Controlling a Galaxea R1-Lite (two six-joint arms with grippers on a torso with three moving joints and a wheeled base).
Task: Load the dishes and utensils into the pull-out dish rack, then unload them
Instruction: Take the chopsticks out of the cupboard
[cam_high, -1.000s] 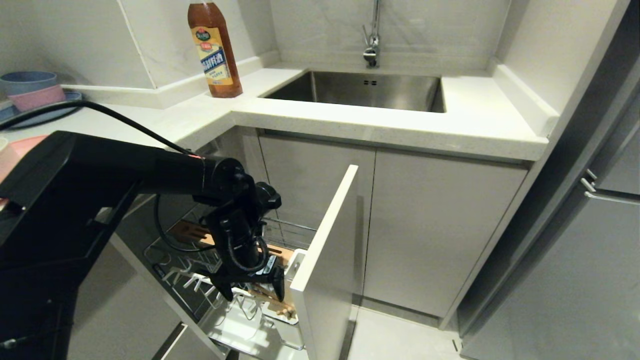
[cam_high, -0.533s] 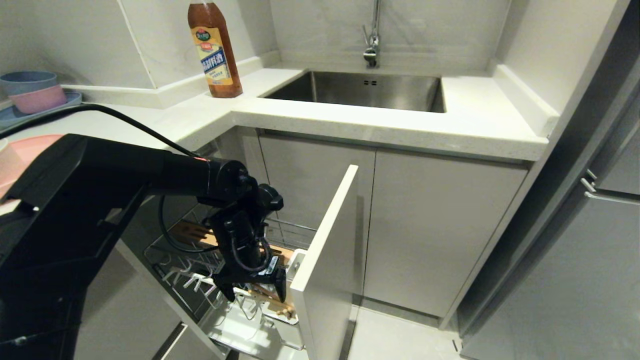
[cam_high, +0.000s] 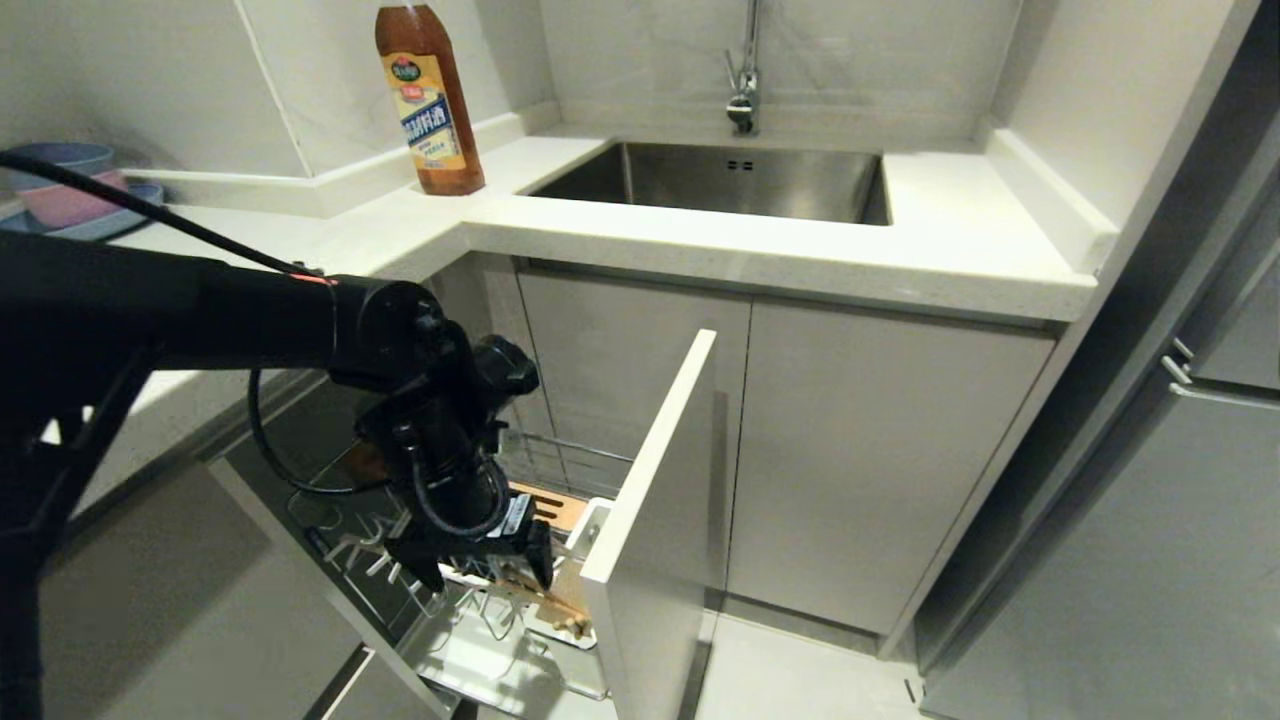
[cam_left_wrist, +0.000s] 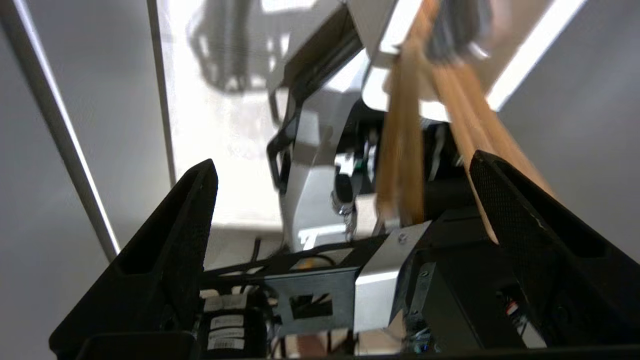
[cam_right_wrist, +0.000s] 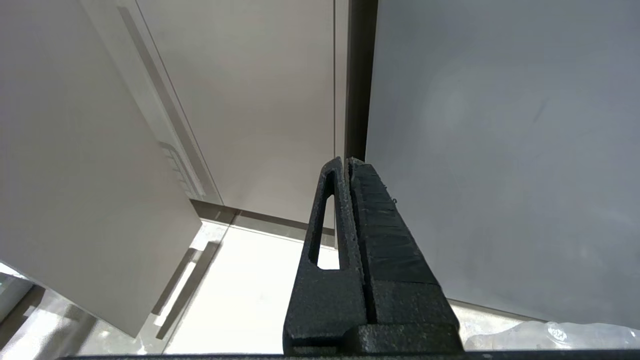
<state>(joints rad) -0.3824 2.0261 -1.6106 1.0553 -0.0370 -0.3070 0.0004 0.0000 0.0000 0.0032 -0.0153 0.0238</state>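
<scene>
In the head view, the left pincer (cam_high: 483, 572) hangs spread wide and empty over the pull-out dish rack (cam_high: 470, 610), just behind its white front panel (cam_high: 655, 510). In the left wrist view, the chopsticks (cam_left_wrist: 405, 150) stand just beyond its parted fingers (cam_left_wrist: 185, 225), ungripped. In the right wrist view, the right pincer (cam_right_wrist: 348, 167) sits closed beside cabinet doors.

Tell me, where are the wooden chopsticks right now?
The chopsticks stand in the white utensil cup at the front of the pull-out dish rack, just behind its white front panel, low in the head view under the open left hand.
</scene>
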